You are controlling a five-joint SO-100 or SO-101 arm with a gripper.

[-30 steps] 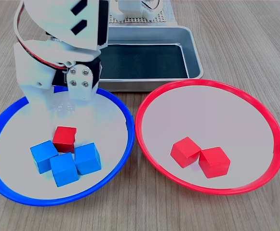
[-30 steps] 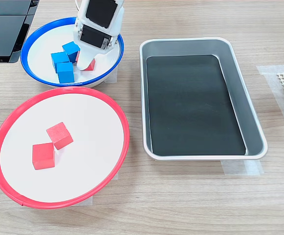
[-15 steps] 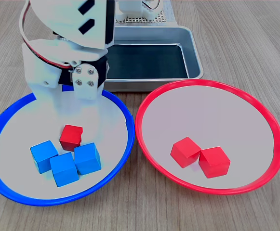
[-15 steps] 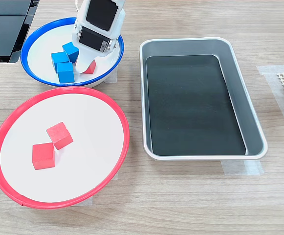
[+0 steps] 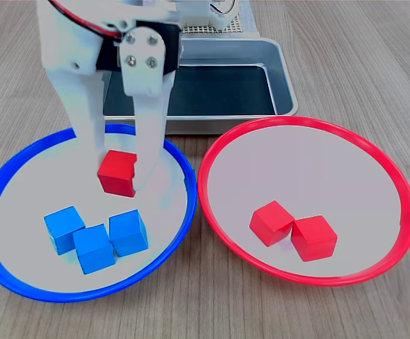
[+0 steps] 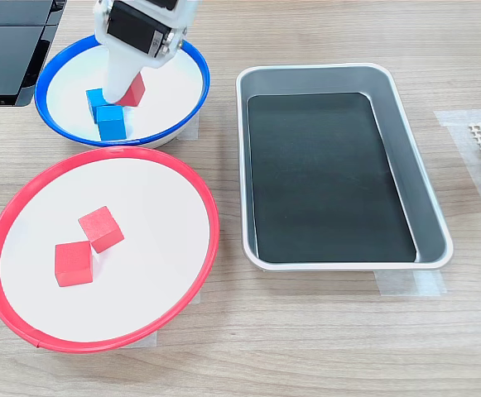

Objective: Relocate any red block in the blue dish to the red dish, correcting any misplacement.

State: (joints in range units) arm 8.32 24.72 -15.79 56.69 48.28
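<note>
Hanging block: the red block (image 5: 118, 172) is clamped between the two fingers of the gripper (image 5: 118, 166), clear of the floor of the blue dish (image 5: 7, 279); in the second exterior view it (image 6: 134, 88) shows just under the arm's body.
Change: a second ago the block lay on the dish floor, touching the blue cubes, with the fingers coming down around it; half a second ago it had been nudged slightly apart from them; now it has been lifted and the arm has risen.
Gripper: closed on the red block, one finger on each side of it, as seen in the first exterior view.
Blue cubes (image 5: 95, 240): three are left clustered in the blue dish, undisturbed by the lift.
Red dish (image 5: 374, 159): two red cubes (image 5: 293, 232) are already held in it, touching each other; bare floor is left around them.
Steel tray (image 5: 282, 63): behind both dishes in the first exterior view, nothing seen in it.
Task standing: the grasp is judged done and the carry toward the red dish is what remains, then a release over bare floor.
Risk: the block looks slightly turned in the grip, so a slip during the carry is possible.
</note>
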